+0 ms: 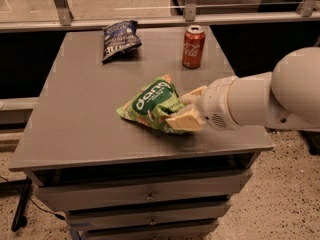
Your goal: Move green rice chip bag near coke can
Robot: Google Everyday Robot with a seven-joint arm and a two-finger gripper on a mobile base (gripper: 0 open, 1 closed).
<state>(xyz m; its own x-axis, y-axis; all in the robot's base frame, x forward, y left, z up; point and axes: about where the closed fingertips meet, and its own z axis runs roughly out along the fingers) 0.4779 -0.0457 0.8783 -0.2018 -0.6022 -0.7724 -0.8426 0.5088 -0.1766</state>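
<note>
Probably robotics lab: gripper [184, 109] over grey drawer cabinet [85, 119], metal railing [150, 22], speckled floor [292, 199].

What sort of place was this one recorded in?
Probably a lab or office test area: a grey table with drawers, a glass partition with metal posts behind, speckled floor. The gripper clamps the crinkly green rice chip bag mid-table.

Warm, rather dim light from above pales my white arm [280, 91] and my gripper [186, 109], clamped on the right edge of the green chip bag [150, 101] at mid-table, leaves a soft sheen on the grey table [75, 119], and lets the gap under its top sink into black.
</note>
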